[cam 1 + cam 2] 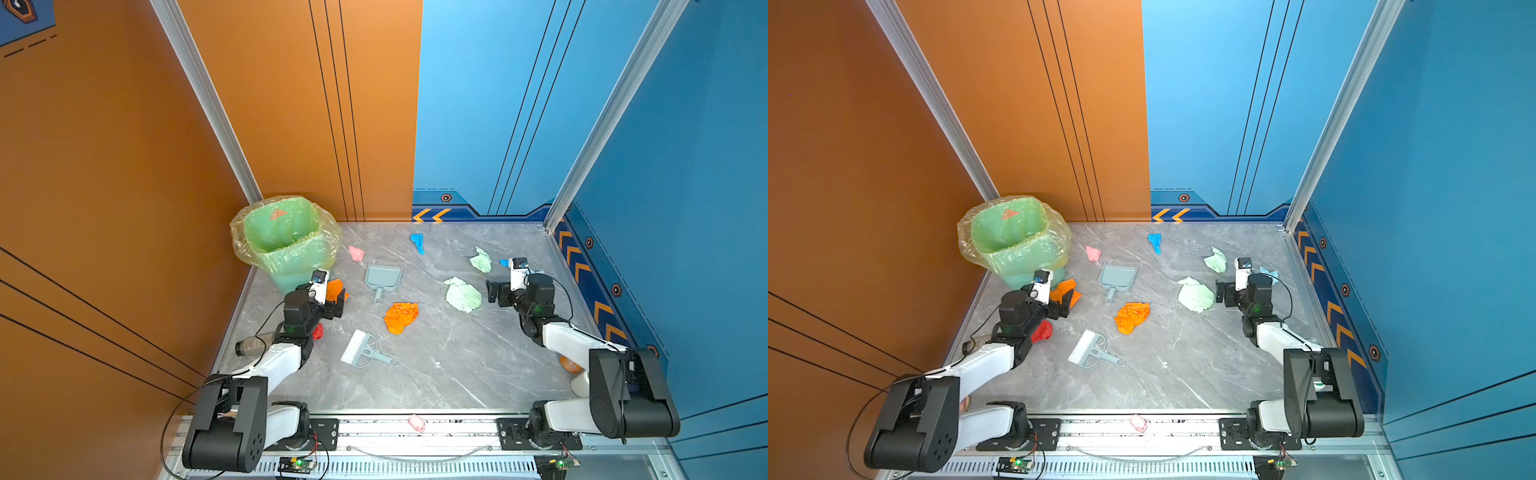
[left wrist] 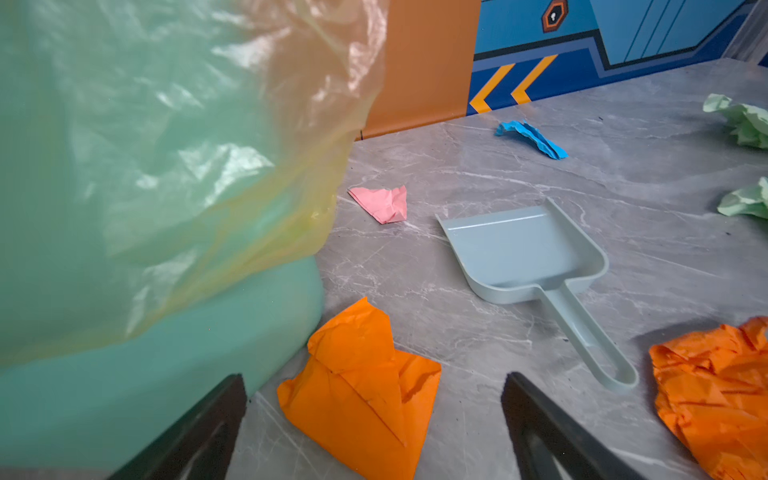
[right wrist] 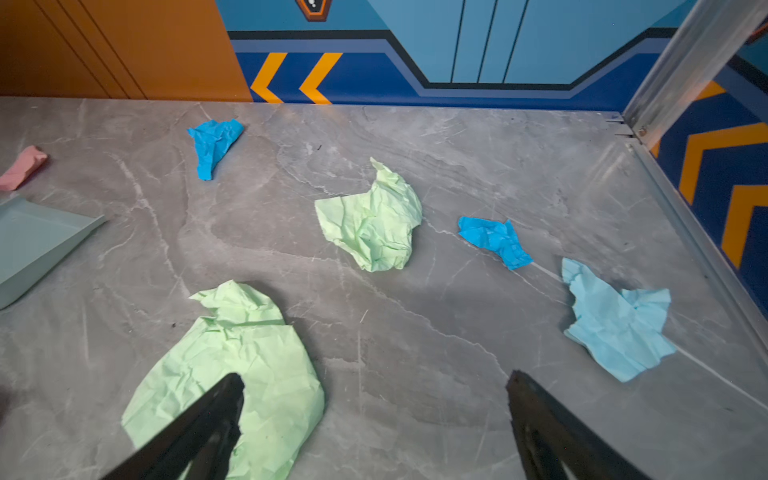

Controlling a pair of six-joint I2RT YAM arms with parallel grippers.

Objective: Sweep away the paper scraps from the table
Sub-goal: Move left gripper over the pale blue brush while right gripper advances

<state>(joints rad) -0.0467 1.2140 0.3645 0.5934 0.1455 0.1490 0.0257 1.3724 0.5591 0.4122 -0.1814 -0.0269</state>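
Several crumpled paper scraps lie on the grey marble table (image 1: 436, 374): orange (image 1: 401, 317), pink (image 1: 356, 252), blue (image 1: 417, 242), pale green (image 1: 463, 294) and red (image 1: 318, 331). My left gripper (image 1: 338, 301) hangs open beside the bin. A folded orange scrap (image 2: 361, 395) lies on the table between its fingers, untouched. My right gripper (image 1: 494, 292) is open over bare table. One finger overlaps the large pale green scrap (image 3: 241, 365). Beyond it lie a smaller green scrap (image 3: 374, 220), a blue one (image 3: 494, 241) and a light blue one (image 3: 615, 324).
A green bin (image 1: 286, 241) lined with a plastic bag stands at the back left corner. A grey-blue dustpan (image 1: 383, 276) lies mid-table, and its brush (image 1: 359, 349) lies nearer the front. A pink pig toy (image 1: 417, 422) sits on the front rail. A bottle (image 1: 250, 345) lies by the left edge.
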